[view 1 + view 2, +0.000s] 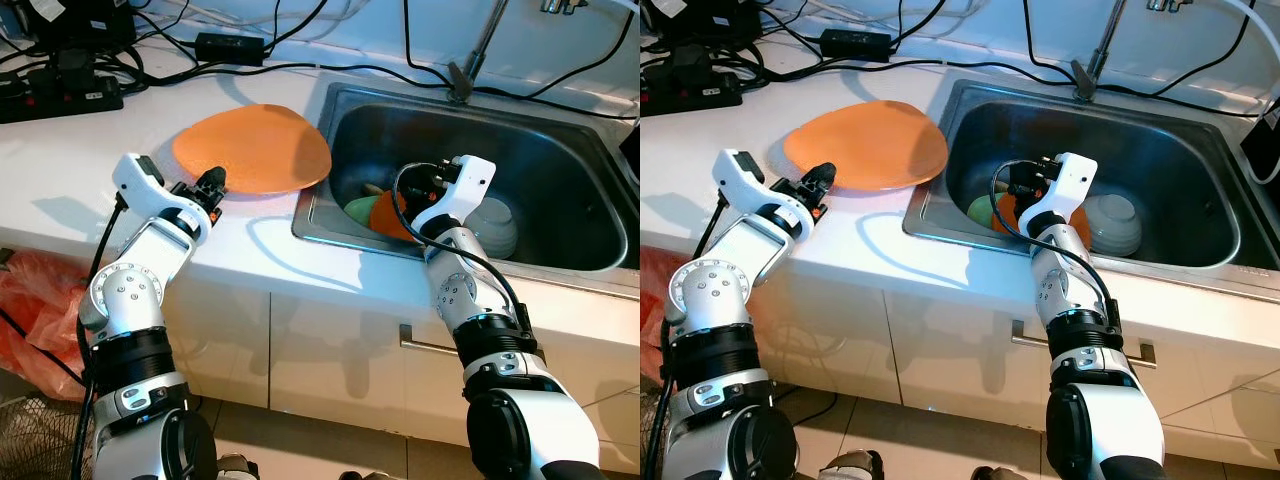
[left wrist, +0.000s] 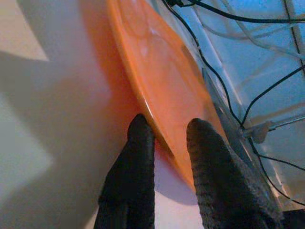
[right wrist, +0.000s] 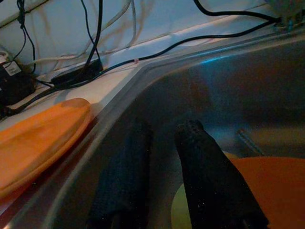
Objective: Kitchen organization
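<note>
I've got the left gripper [image 1: 213, 184] at the near edge of the orange plate [image 1: 255, 148], which lies flat on the white counter [image 1: 90, 160] just left of the sink [image 1: 560, 170], its right side reaching the sink's rim. In the left wrist cam the two fingers [image 2: 136, 157] straddle the plate's rim, one under the lip, one over the top face. They look partly closed w/ a gap on both sides of the rim, so I'd say open around the edge, not pinching yet.

Right gripper [image 1: 428, 178] hangs over the sink's left part, above an orange dish [image 1: 385, 215] and a green bowl [image 1: 360, 208]; a white bowl [image 1: 492, 225] sits beside them to the right. Its fingers [image 3: 205, 171] are slightly apart, holding nothing.

Step in hand, my guess: grab the plate by its rim. To do it well, I'd push the left gripper a bit deeper so the pads bite past the curved lip, not just its tip, then close firmly. The lower finger must stay flat on the counter, else it tips the plate. Lift slowly and keep the plate level; it's wide and held at one edge, so it'll want to sag & slip. Watch the cables [image 1: 150, 70] at the back when swinging it.
</note>
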